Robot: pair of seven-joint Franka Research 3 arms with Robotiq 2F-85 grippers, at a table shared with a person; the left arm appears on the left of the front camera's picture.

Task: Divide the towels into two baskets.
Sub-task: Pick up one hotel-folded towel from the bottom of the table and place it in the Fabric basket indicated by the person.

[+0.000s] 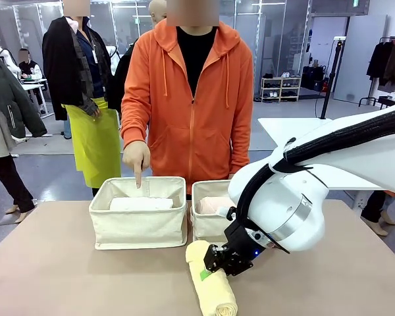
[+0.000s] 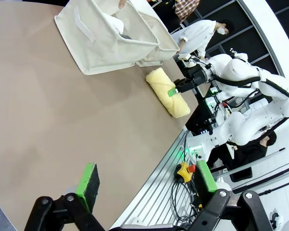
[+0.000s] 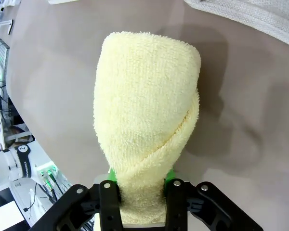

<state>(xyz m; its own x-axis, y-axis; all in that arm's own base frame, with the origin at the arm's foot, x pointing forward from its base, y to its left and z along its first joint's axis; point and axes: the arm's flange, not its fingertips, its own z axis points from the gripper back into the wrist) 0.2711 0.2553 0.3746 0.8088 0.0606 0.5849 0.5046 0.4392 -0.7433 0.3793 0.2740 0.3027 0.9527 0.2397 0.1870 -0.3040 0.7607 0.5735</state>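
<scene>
Low centre of the front view, the right gripper is clamped on the pale yellow towel, which lies on the bench just before the 2 baskets, likely for lifting. The person's hand points into the left basket, perhaps marking its destination. The left gripper hangs spread wide, holding nothing. The right basket is partly hidden by the arm, its pinkish contents unclear.
</scene>
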